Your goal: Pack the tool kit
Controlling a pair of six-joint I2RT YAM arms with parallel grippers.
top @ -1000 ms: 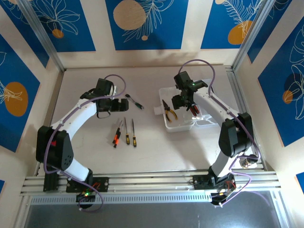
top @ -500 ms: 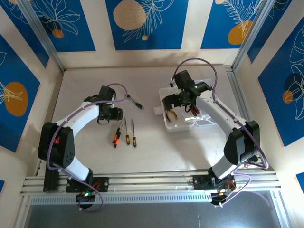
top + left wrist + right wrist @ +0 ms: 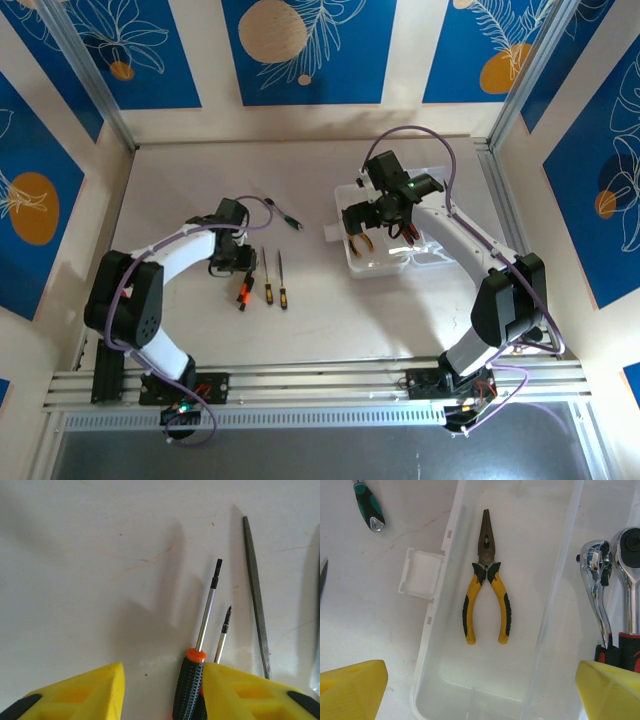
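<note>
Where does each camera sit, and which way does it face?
Top external: above and behind the bases, looking down on the table; both arms show, with left claw and right claw.
Left wrist: on the left arm, facing down at the black-handled screwdriver; left fingers show at the bottom.
Right wrist: over the clear case, facing down at the pliers; right fingers show in the bottom corners.
Shared: top and right wrist both see the pliers.

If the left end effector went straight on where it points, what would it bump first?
Probably the black screwdriver handle lying between its open fingers; then the table. Depth is hard to judge.
</note>
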